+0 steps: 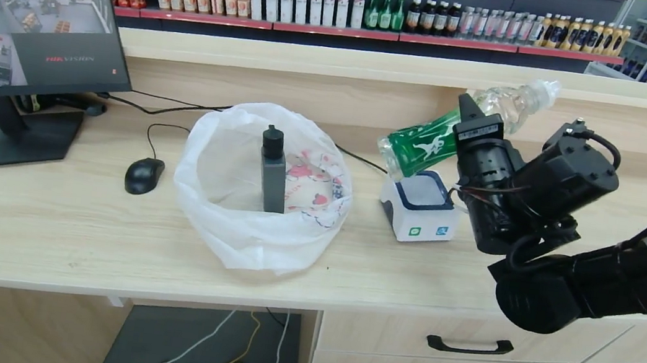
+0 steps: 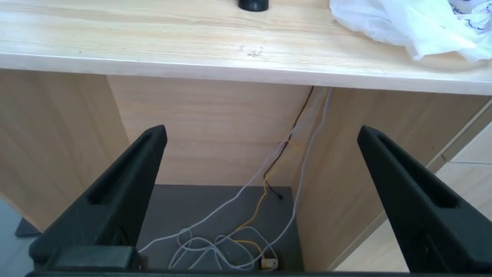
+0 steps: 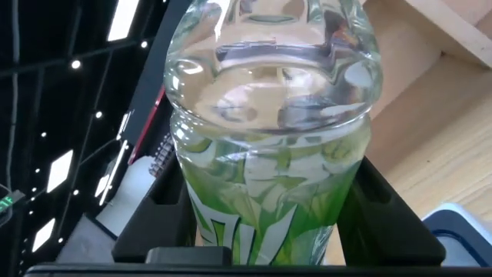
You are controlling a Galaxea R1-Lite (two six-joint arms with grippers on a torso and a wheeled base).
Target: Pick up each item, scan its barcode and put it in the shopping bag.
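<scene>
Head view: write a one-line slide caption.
Right gripper holds a green-labelled bottle tilted above the scanner, beside the white shopping bag.

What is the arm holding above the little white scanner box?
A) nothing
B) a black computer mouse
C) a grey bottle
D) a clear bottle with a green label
D: the right tool grips the green-labelled clear bottle, tilted above the scanner; the grey bottle stands in the shopping bag and the mouse lies on the counter.

A shop checkout: drink shelves (image 1: 383,14) behind a counter (image 1: 72,236) scanner (image 1: 418,206).
</scene>
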